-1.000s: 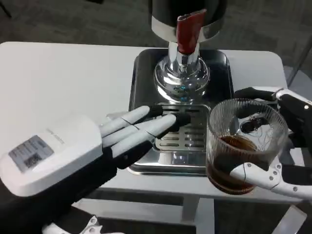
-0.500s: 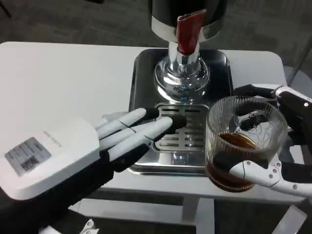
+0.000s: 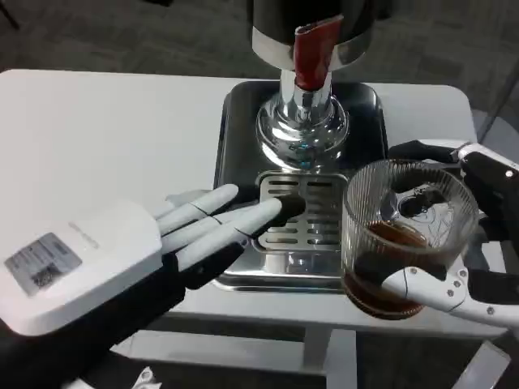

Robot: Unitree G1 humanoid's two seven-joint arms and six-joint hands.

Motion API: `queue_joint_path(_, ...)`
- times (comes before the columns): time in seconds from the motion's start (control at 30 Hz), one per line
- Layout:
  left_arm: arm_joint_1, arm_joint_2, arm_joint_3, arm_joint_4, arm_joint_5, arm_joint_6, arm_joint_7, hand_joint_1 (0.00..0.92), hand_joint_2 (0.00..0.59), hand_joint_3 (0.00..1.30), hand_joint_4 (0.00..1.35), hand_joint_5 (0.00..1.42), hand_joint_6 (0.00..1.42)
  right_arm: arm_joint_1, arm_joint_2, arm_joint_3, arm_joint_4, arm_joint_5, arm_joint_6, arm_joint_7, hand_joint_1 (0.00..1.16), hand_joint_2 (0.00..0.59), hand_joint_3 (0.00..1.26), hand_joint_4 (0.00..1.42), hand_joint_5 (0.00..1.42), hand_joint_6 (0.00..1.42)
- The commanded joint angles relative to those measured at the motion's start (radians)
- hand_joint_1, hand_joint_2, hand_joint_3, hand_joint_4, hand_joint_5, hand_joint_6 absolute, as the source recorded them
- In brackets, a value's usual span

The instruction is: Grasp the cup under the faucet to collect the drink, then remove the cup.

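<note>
On the left of the head view my left hand [image 3: 105, 259] was over the white counter [image 3: 97, 138], fingers [image 3: 235, 223] stretched out nearly straight and slightly apart with nothing in them, their dark tips overlapping the left part of the slotted drip tray [image 3: 304, 215]. I could not tell for certain whether those tips touched the grille.

In the middle stood the dispenser: its chrome base [image 3: 302, 130] on the steel tray, the red tap handle [image 3: 312, 49] above it, the outlet pointing down over the grille.

To the right, the ribbed glass cup [image 3: 405, 235] was upright, about a third full of dark drink, and it sat off to the right of the faucet line, at the tray's front right corner rather than under the spout. My right hand [image 3: 470, 243] wrapped it: one white finger crossed the front low on the glass, black parts reached round behind the rim.

I judged the filling done and the cup held still, off to the side of the spout. The cup lay inside the right hand's grasp, axis vertical, so it should travel right and toward me, level.
</note>
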Motion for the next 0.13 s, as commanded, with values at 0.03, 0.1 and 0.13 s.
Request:
queue_joint_path(0.03, 0.012, 0.008, 0.005, -0.014, -0.007, -0.003, -0.010, 0.000, 0.124, 0.00, 0.00, 0.00, 0.07, -0.004, -0.005, -0.007, -0.027, 0.015, -0.016, -0.002, 0.89, 0.166, 0.90, 1.07, 1.38, 1.42)
queue_joint_path(0.1, 0.011, 0.008, 0.004, -0.015, -0.009, 0.000, -0.009, 0.000, 0.124, 0.00, 0.00, 0.00, 0.07, -0.003, -0.005, -0.008, -0.027, 0.016, -0.017, -0.002, 0.89, 0.166, 0.90, 1.07, 1.38, 1.42)
queue_joint_path(0.13, 0.010, 0.008, 0.004, -0.016, -0.009, 0.001, -0.009, 0.000, 0.124, 0.00, 0.00, 0.00, 0.07, -0.004, -0.006, -0.009, -0.027, 0.016, -0.017, -0.002, 0.89, 0.166, 0.90, 1.07, 1.38, 1.42)
